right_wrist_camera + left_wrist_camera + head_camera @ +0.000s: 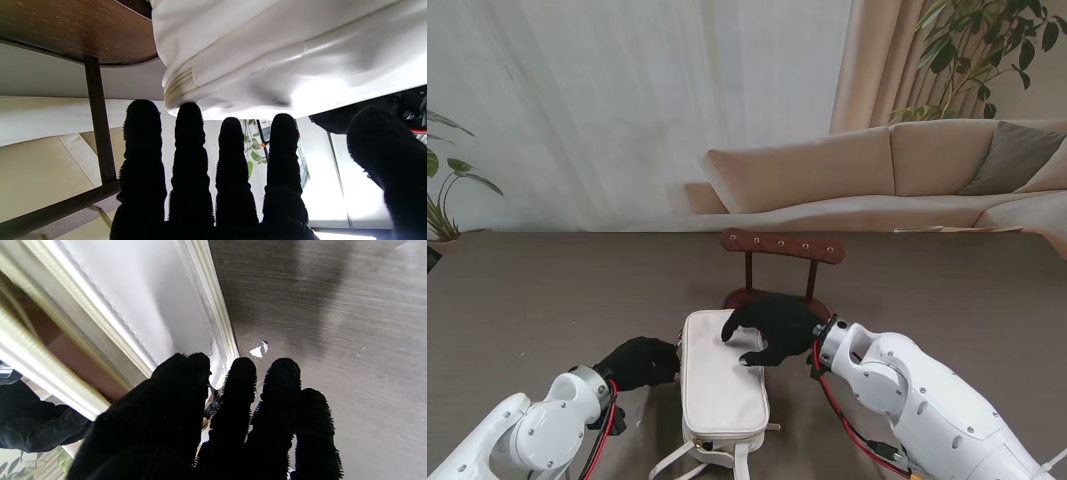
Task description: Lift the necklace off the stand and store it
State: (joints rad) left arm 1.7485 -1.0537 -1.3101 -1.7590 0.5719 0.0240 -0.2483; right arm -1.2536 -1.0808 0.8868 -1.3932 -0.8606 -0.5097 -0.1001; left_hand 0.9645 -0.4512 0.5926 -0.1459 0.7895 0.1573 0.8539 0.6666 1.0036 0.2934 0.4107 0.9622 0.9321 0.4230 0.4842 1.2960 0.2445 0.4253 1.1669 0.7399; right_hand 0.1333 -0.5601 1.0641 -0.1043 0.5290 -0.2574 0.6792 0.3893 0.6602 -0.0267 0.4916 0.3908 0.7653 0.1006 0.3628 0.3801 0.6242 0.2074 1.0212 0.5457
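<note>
Necklace isn't showing anywhere; stand pegs looking bare.
Judging it thin, light, snaggy; my right hand is resting spread on the pouch; left hand gripping its edge, I think.

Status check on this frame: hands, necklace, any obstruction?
Right hand open atop white pouch. Left hand at pouch's side, grip unclear. Necklace not visible; stand bare.

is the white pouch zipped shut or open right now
Cannot tell. In the stand's view the white pouch lies flat and looks closed on top, but the left wrist view suggests a gap along its zipper.

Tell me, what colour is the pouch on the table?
White pouch, with cream zipper trim; clearest in the stand's view.
</note>
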